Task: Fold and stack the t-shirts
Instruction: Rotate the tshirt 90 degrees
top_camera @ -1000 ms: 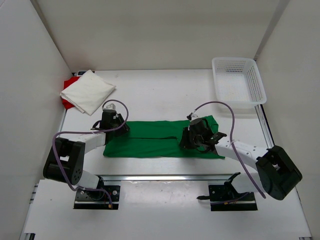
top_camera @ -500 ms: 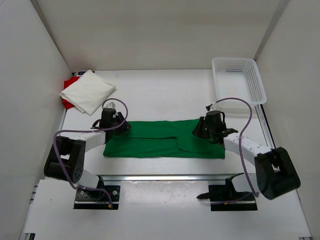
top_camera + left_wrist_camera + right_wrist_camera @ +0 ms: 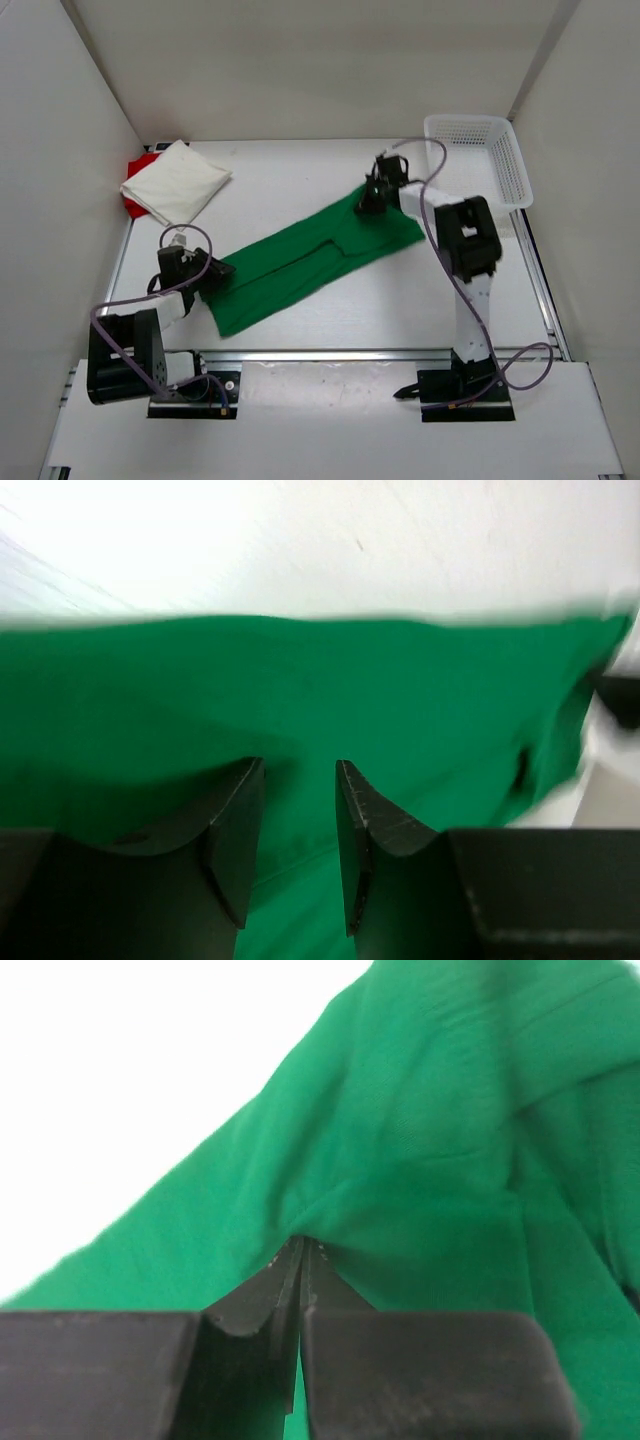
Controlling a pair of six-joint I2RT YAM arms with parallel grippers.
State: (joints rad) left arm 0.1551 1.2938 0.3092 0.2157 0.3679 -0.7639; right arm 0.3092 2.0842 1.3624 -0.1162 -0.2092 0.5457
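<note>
The green t-shirt lies stretched in a long folded strip, slanting from front left to back right. My right gripper is shut on its far right corner, the cloth bunching at the closed tips. At the strip's front left end, my left gripper is part open over the green cloth, not gripping it. The white t-shirt lies folded at the back left, on top of the red t-shirt, of which only an edge shows.
A white mesh basket stands at the back right corner, just right of my right gripper. The right arm reaches far back over the table. White walls close in the left, back and right sides.
The right gripper carried the shirt's right corner back and to the left. The left gripper moved forward and left with its end. The strip has turned from level to slanted.
</note>
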